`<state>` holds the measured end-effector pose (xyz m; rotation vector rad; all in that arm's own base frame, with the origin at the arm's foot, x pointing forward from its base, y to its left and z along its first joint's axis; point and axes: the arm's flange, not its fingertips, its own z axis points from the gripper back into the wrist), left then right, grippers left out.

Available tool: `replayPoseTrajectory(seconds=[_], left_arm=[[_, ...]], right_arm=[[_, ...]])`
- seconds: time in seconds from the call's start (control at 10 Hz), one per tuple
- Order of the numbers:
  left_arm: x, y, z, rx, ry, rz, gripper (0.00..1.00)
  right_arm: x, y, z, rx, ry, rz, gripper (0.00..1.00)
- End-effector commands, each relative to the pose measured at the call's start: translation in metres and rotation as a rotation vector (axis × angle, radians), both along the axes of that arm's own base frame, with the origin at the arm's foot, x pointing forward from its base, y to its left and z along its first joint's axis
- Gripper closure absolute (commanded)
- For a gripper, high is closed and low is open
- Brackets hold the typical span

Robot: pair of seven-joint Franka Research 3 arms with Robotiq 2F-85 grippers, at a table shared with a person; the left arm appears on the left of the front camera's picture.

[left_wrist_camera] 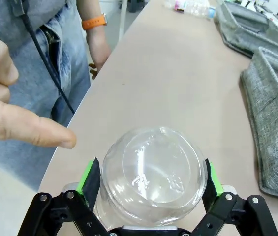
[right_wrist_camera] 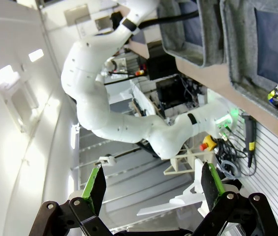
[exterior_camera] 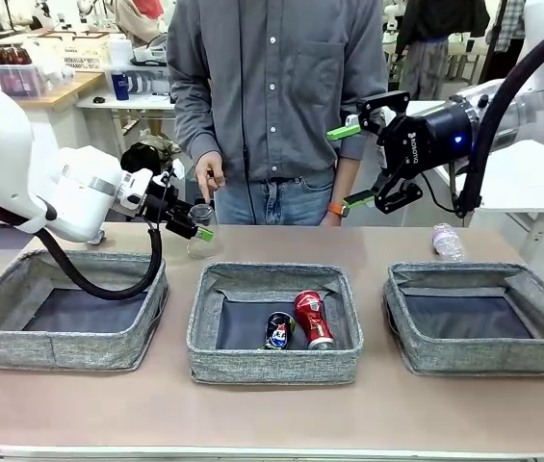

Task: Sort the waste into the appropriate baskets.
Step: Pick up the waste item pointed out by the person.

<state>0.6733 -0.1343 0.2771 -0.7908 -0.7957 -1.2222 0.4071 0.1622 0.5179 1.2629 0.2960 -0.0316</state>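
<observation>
Clear plastic cup [left_wrist_camera: 153, 167] clamped in left end effector [left_wrist_camera: 151, 183], likely for binning; person's hand [left_wrist_camera: 11, 118] just beside; right end effector [exterior_camera: 346, 168] open, idle.

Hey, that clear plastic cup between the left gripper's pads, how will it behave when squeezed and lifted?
Probably light: the clear plastic cup looks thin-walled and empty. It may buckle under a hard squeeze, as the pads of the left gripper flank its round sides. Smooth and glossy, it could also slip.
</observation>
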Motion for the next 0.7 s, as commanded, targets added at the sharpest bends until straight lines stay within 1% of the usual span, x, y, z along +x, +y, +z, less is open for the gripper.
replayPoseTrajectory(seconds=[0.0,0.1,0.2,0.3,0.4,0.5,0.6], left_arm=[[-0.002,0.002,0.0,-0.036,-0.014,-0.011,0.19],[-0.003,0.004,0.001,-0.044,-0.012,-0.015,0.19],[-0.005,0.004,0.002,-0.046,-0.014,-0.01,0.38],[-0.007,0.005,0.003,-0.039,-0.019,-0.009,0.25],[-0.01,0.008,0.006,-0.04,-0.029,-0.002,0.57],[-0.013,0.01,0.009,-0.046,-0.038,0.0,0.44],[-0.014,0.014,0.012,-0.031,-0.061,-0.008,0.76]], right_arm=[[0.001,-0.002,0.001,0.003,-0.022,0.015,0.0],[0.001,-0.002,0.001,0.003,-0.022,0.015,0.0],[0.001,-0.002,0.001,0.003,-0.022,0.015,0.0],[0.001,-0.002,0.001,0.003,-0.022,0.015,0.0],[0.001,-0.002,0.001,0.003,-0.022,0.015,0.0],[0.001,-0.002,0.001,0.003,-0.022,0.015,0.0],[0.001,-0.002,0.001,0.003,-0.022,0.015,0.0]])
